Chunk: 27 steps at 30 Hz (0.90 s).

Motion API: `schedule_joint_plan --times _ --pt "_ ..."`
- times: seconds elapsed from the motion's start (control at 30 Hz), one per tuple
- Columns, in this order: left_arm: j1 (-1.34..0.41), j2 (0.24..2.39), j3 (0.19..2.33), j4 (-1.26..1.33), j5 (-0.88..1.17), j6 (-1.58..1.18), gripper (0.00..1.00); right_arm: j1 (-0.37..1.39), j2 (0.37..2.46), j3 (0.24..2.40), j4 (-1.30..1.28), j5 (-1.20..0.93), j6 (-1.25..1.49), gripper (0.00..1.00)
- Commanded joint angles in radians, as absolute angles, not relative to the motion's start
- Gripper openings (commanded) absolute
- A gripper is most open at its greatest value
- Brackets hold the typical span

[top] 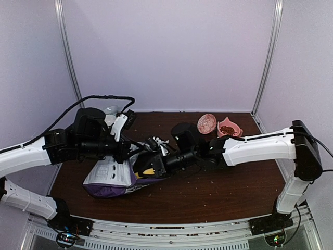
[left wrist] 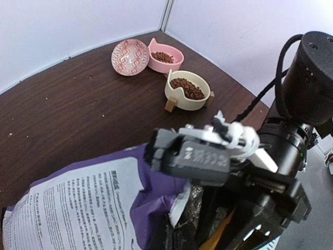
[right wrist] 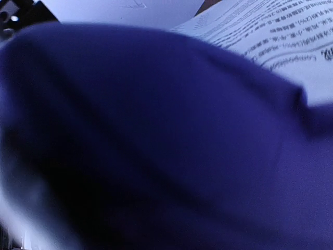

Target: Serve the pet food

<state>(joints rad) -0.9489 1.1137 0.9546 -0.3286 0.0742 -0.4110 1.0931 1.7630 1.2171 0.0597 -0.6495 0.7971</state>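
The left gripper point(top: 128, 151) is seen fully closed at the raised mouth of the purple bag point(top: 106, 188), and the bag's rim appears to be pinched in it. The right gripper point(top: 155, 166) is buried in that mouth from the opposite side. Its jaws are narrowed on what looks like the handle of the yellow scoop point(top: 149, 171) (the right wrist view is filled with purple film, so the load cannot be checked).

Several failures can be expected from here. If the scoop is drawn out tilted, pellets would be shed just beside the bag. If the thin rim slips from the pinch, the mouth would collapse onto the scoop. If the scoop catches the film, the whole bag could be dragged.

The pet food point(left wrist: 186, 87) is shown as small, dark-brown, rounded pellets in loose heaps. It lies well beyond the bag in the cream bowl point(left wrist: 184, 103) and, behind that, in the pink bowl point(left wrist: 167, 66). None is seen in the patterned dish point(left wrist: 130, 56) alongside. Stray crumbs are scattered on the table point(top: 208, 192) around the bag. Whatever is inside the bag is hidden.
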Motion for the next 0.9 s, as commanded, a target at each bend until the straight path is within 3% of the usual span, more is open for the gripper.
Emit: schedule_joint_plan --times 0.0,0.87 --pt "-0.934 1.062 0.936 -0.126 0.021 -0.380 0.00 1.069 1.643 1.145 0.167 -0.765 0.921 0.05" --pt "-0.903 1.009 0.953 -0.196 -0.073 -0.357 0.00 0.812 1.247 0.746 0.469 -0.804 1.283 0.05"
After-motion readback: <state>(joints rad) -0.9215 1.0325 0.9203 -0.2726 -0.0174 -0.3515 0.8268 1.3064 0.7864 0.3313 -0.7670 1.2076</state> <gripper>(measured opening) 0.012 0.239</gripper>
